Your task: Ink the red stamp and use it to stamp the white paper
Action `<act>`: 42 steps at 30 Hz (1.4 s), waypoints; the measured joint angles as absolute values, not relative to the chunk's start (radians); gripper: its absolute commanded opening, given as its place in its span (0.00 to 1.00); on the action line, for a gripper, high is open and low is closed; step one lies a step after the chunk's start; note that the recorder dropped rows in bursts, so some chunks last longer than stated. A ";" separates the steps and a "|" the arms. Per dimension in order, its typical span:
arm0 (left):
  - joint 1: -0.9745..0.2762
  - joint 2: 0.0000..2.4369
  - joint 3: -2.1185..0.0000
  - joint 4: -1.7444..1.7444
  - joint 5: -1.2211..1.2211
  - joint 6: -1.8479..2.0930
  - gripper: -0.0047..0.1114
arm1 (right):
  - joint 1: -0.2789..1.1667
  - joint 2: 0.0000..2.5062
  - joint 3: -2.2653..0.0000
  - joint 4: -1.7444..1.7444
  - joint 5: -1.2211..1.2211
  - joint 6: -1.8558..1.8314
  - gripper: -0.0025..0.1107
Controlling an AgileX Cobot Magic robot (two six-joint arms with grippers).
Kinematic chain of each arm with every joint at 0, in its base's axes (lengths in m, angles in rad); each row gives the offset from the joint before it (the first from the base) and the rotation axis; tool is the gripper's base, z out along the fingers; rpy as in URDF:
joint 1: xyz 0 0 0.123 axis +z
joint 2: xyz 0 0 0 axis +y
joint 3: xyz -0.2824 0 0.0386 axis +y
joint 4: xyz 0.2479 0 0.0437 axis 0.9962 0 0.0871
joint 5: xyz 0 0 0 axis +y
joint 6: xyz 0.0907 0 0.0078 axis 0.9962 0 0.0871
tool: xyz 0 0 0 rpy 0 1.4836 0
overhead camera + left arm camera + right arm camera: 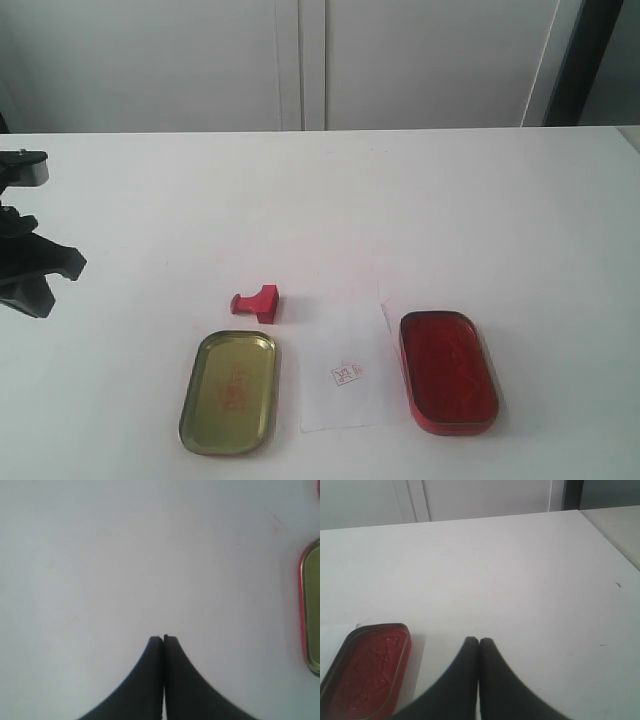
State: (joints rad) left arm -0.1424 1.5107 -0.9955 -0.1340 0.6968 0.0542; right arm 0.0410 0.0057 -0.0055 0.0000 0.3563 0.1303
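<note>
In the exterior view the red stamp (257, 301) lies on its side on the white tabletop (450, 200), its knobbed handle pointing left. It sits just beyond the far right corner of an open gold-coloured tin lid (229, 392) and is held by nothing. The white paper (345, 370) lies flat between that lid and the red ink-pad tin (448, 371), just beside the tin's left edge, with a small red print (347, 375) near its middle. The stamp is near the paper's far left corner but apart from it. The left arm (30, 270) shows at the left edge, well apart from all of these

In the left wrist view the left end effector (164, 639) has its two dark fingers pressed together with nothing between them, over bare tabletop; the rim of the gold lid (311, 607) shows at the edge of the picture

In the right wrist view the right end effector (479, 641) likewise has its fingers together and empty, near the ink-pad tin (367, 670) without touching it
</note>
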 measured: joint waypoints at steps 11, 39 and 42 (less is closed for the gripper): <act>-0.142 1.511 -0.996 -0.137 0.739 0.057 0.04 | 0.041 0.006 -0.005 0.000 0.356 0.130 0.02; -0.142 1.511 -0.996 -0.123 0.706 0.083 0.04 | 0.041 0.006 -0.005 0.000 0.356 0.130 0.02; -0.142 1.511 -0.996 -0.123 0.706 0.083 0.04 | 0.041 0.006 -0.005 0.000 0.356 0.130 0.02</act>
State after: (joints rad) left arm -0.1424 1.5107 -0.9955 -0.1233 0.7055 0.0829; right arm 0.0410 0.0057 -0.0055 0.0000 0.3563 0.1303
